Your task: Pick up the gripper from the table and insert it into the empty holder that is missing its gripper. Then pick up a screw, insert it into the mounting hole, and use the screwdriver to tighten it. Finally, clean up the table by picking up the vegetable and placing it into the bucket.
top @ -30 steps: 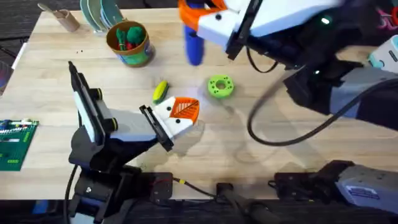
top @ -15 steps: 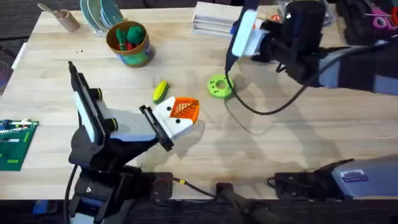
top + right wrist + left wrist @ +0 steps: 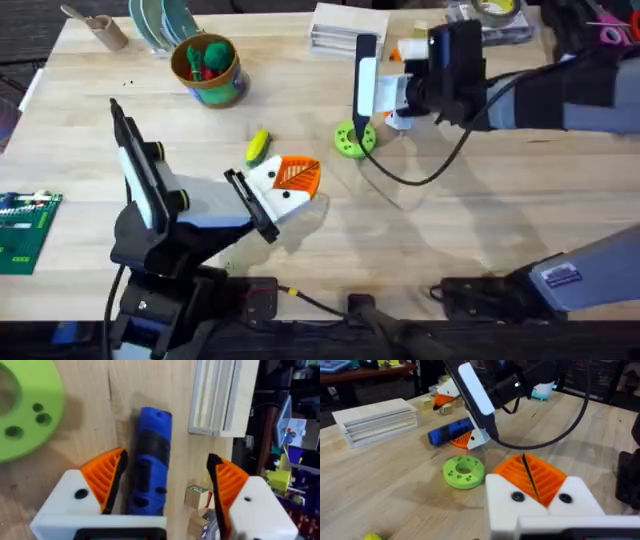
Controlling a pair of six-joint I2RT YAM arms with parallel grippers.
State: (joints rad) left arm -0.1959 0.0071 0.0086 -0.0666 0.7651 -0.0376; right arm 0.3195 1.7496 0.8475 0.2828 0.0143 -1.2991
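The blue screwdriver (image 3: 150, 465) lies flat on the table (image 3: 480, 220), behind the green ring. My right gripper (image 3: 165, 460) is open and straddles it, one orange pad on each side; overhead, this gripper (image 3: 385, 88) hangs just past the ring. The left wrist view shows the screwdriver (image 3: 451, 431) under the right arm. My left gripper (image 3: 290, 180) is shut at mid-table, orange pads (image 3: 542, 477) pressed together with nothing visible between them. The yellow vegetable (image 3: 258, 146) lies just beyond it. The bucket (image 3: 207, 68) stands at the back left. The loose gripper, holder and screw are out of view.
A flat green ring (image 3: 353, 138) (image 3: 464, 471) (image 3: 22, 407) lies beside the right gripper. A stack of white slabs (image 3: 345, 28) and small wooden cubes (image 3: 197, 495) sit at the back. Plates (image 3: 160, 20) and a circuit board (image 3: 20, 230) are at the left.
The right arm dropped from close under the camera to the table behind the green ring. The screwdriver, seen high beside it before, now lies between its open fingers. The left arm stayed still.
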